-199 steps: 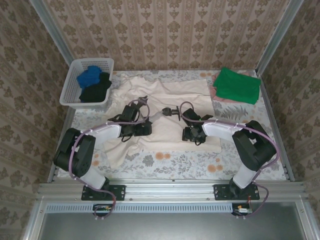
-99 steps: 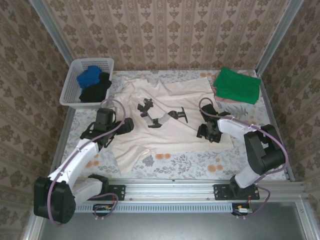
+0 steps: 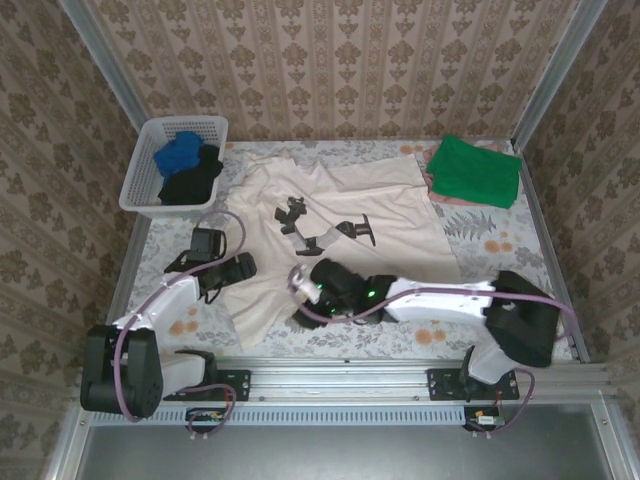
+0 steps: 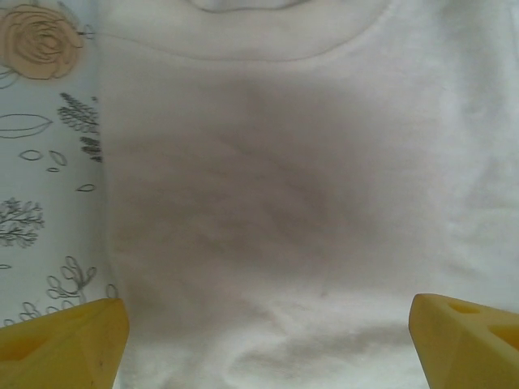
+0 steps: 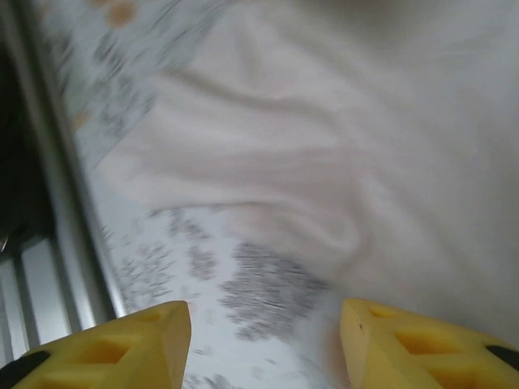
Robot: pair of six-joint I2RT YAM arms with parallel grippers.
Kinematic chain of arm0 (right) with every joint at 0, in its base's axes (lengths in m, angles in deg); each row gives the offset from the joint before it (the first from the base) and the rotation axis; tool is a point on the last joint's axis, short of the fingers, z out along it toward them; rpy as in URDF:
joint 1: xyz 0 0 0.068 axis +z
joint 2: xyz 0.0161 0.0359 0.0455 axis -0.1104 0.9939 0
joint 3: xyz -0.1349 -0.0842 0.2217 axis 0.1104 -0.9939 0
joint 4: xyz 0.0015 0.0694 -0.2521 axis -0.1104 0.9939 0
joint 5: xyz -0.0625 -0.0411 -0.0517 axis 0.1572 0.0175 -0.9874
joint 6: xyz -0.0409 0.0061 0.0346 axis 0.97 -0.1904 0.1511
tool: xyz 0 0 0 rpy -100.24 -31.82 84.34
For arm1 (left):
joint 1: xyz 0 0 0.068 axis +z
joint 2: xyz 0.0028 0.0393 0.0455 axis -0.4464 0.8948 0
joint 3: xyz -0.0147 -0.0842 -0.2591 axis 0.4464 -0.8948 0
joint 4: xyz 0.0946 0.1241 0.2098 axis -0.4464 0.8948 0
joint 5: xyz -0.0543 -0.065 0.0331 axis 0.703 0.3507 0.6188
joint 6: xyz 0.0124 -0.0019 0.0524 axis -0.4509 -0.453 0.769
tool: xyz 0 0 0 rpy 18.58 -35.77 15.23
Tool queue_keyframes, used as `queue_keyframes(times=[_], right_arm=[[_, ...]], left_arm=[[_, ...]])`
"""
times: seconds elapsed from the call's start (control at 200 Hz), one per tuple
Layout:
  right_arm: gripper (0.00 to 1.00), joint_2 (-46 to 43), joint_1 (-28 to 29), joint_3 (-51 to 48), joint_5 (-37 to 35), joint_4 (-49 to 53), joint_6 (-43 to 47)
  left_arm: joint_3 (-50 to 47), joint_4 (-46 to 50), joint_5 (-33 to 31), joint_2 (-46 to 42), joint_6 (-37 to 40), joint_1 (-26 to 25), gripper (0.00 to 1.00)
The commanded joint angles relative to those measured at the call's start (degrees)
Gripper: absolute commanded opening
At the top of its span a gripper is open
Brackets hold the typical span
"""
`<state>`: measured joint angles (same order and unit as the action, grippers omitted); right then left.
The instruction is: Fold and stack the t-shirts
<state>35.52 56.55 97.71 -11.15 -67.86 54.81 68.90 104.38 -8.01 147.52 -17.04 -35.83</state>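
Observation:
A large cream t-shirt [image 3: 380, 225] with a dark print [image 3: 325, 228] lies spread across the middle of the table. My left gripper [image 3: 238, 266] hovers over its left edge. In the left wrist view that gripper [image 4: 268, 344] is open, its yellow fingertips [image 4: 65, 340] wide apart above the cream cloth [image 4: 284, 162]. My right arm reaches across to the shirt's near hem. My right gripper [image 3: 300, 298] is open there, and in the right wrist view it [image 5: 263, 348] is over the floral table cover beside the rumpled hem [image 5: 324, 162]. A folded green t-shirt [image 3: 473, 170] lies on a pink one [image 3: 432, 192] at the back right.
A white lattice basket [image 3: 140, 175] at the back left holds a blue t-shirt [image 3: 179, 153] and a black one [image 3: 195, 182]. The metal rail [image 5: 57, 203] of the table's near edge runs close to my right gripper. Patterned walls close in the table.
My right arm has swung from the shirt's right edge across to its near hem at left of centre. My left arm has drawn back toward the near left.

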Motion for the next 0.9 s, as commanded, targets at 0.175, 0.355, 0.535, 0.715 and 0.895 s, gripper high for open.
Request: queue_keyframes(times=[0.175,0.355,0.535,0.715,0.895], right_arm=[[0.52,13.7,3.3,8.6,1.9,-2.8,9.7],[0.53,16.7,3.3,10.4,-3.3,-2.9,11.9],[0.46,21.4,3.3,14.5,-6.1,0.8,14.3],[0.2,20.2,3.3,14.2,-8.2,3.5,16.6],[0.0,12.2,3.3,13.0,-5.6,6.1,17.3]], left_arm=[[0.9,-0.1,2.9,-1.2,1.4,5.5,0.92],[-0.1,-0.8,4.3,-1.7,2.1,7.6,0.92],[-0.1,-1.1,5.4,-1.2,2.7,8.8,0.92],[0.2,-0.8,6.4,-1.6,3.3,9.6,0.92],[1.3,0.5,7.4,-3.7,3.7,9.6,0.92]])
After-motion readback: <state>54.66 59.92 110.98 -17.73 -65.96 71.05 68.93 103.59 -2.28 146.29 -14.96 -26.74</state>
